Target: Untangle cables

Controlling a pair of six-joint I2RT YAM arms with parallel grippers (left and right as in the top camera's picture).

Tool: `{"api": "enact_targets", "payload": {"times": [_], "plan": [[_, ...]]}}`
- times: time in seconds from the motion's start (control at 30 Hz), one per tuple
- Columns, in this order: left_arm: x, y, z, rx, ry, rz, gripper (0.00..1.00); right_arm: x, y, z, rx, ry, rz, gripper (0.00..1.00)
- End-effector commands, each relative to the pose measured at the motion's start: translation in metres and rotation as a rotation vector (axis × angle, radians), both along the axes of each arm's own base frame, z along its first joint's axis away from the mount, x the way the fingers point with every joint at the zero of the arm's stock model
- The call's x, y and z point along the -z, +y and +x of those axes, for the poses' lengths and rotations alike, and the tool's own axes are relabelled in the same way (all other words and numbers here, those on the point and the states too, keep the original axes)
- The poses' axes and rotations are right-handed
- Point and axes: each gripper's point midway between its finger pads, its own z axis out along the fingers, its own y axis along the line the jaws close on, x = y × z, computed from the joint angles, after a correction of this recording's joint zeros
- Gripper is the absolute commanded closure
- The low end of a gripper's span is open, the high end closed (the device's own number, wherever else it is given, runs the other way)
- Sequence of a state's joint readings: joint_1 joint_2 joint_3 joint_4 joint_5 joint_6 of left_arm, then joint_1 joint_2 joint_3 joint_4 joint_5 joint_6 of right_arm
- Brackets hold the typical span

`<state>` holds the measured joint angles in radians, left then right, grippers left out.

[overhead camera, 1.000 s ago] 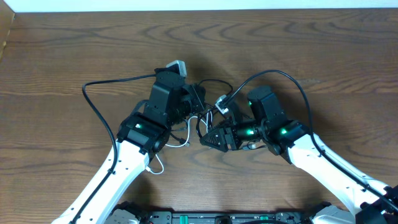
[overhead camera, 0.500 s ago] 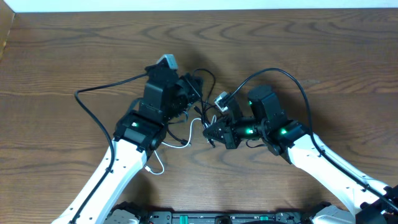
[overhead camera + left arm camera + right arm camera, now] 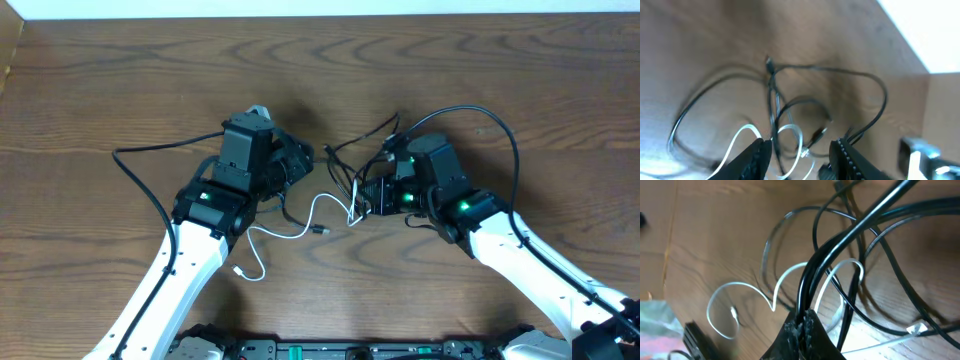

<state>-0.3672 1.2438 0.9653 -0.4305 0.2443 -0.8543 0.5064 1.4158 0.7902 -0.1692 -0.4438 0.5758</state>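
Right tool (image 3: 802, 322) is pinching thin black cables (image 3: 840, 240); left tool (image 3: 800, 150) is gaping; pulling risks cinching thin white cord (image 3: 740, 284).

Your white-shelled right arm (image 3: 525, 255) slants inward, and its black two-finger right gripper (image 3: 802, 322) is pinched tight on thin black cables (image 3: 807, 285). Your white-shelled left arm (image 3: 185, 265) slants in from the other side, black wrist block turned toward the right gripper. Its black left gripper (image 3: 801, 145) has the jaws parted, fingers (image 3: 757, 157) spread, apart from the right gripper. Green lights glow on both wrists.
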Motion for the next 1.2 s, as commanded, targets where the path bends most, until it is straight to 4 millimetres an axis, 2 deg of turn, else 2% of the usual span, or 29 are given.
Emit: {"api": "enact_targets", "payload": {"times": [0.0, 0.17, 0.3, 0.47, 0.53, 0.8, 0.87, 0.97, 1.07, 1.17], "plan": [[0.000, -0.011, -0.010, 0.121, 0.005, -0.007, 0.57, -0.020, 0.017, -0.003, -0.065, 0.002, 0.111, 0.99], [0.002, -0.043, -0.030, 0.359, 0.031, -0.100, 0.57, -0.047, 0.036, -0.012, -0.195, -0.051, 0.242, 0.99], [0.001, -0.059, -0.043, 0.495, 0.037, -0.165, 0.58, -0.056, 0.037, -0.005, -0.183, -0.086, 0.267, 0.99], [0.001, -0.061, -0.045, 0.540, 0.014, -0.159, 0.59, -0.075, 0.035, 0.011, -0.124, -0.107, 0.344, 0.99], [0.001, -0.061, -0.045, 0.562, -0.006, -0.145, 0.59, -0.084, 0.038, 0.013, -0.127, -0.118, 0.378, 0.99], [-0.001, -0.061, -0.042, 0.639, -0.101, -0.089, 0.59, -0.099, 0.041, 0.015, -0.081, -0.053, 0.465, 0.99], [-0.001, -0.061, -0.041, 0.640, -0.110, -0.077, 0.65, -0.101, 0.042, 0.013, -0.094, -0.055, 0.476, 0.99], [0.002, -0.057, -0.035, 0.617, -0.118, -0.045, 0.88, -0.099, 0.042, 0.013, -0.092, -0.043, 0.470, 0.99], [0.002, -0.056, -0.035, 0.615, -0.119, -0.042, 0.92, -0.091, 0.039, 0.014, -0.064, -0.021, 0.447, 0.99], [0.002, -0.056, -0.035, 0.615, -0.118, -0.042, 0.92, -0.077, 0.034, 0.016, -0.027, 0.005, 0.397, 0.99]]}}
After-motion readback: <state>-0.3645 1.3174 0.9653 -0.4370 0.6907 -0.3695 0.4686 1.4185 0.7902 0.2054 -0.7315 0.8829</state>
